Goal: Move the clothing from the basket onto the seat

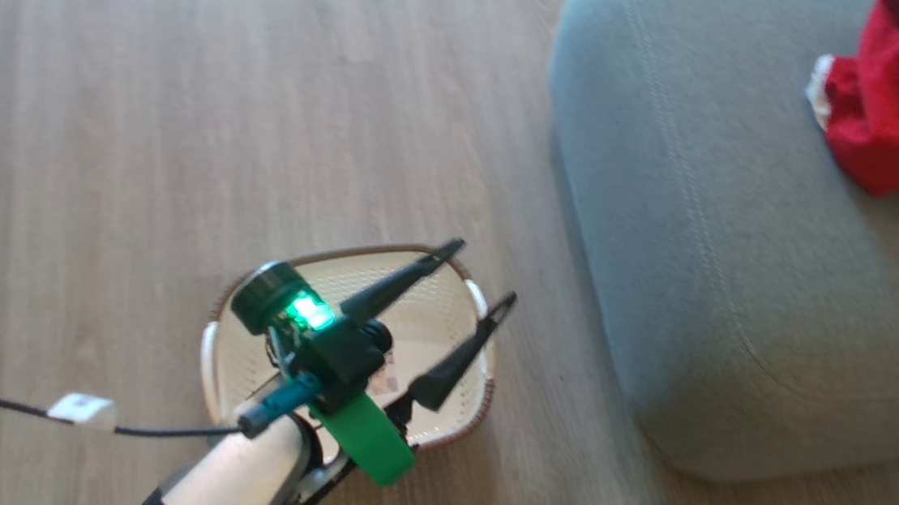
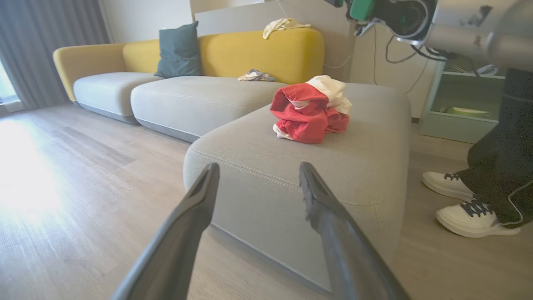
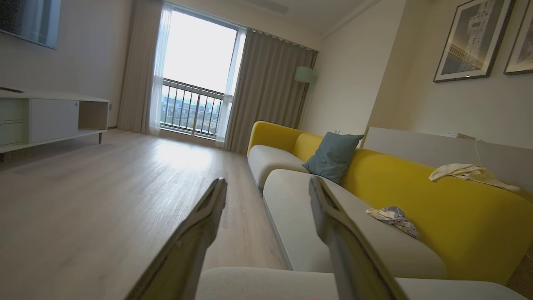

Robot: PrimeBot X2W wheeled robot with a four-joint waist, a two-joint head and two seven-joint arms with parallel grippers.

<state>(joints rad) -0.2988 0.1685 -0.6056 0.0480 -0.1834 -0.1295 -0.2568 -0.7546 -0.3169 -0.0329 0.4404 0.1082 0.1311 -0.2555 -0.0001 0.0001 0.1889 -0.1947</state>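
The clothing (image 1: 877,103) is a crumpled red bundle with white trim lying on the grey seat (image 1: 704,226). From the left wrist view the clothing (image 2: 308,112) sits at the middle of the seat (image 2: 366,137). The cream basket (image 1: 476,417) stands on the floor left of the seat, with a paper label on its bottom and no garment showing inside. My left gripper (image 1: 484,270) hangs open above the basket, its fingers (image 2: 200,200) spread and empty. My right gripper (image 3: 266,183) is open too, with nothing between its fingers, above the seat near the clothing.
A person's white shoes (image 2: 474,216) stand on the floor right of the seat. A long sofa with a yellow back (image 2: 258,54) and a teal cushion (image 2: 179,50) runs behind it, with cloths on it. A black cable with a white tag (image 1: 82,409) trails from my left arm.
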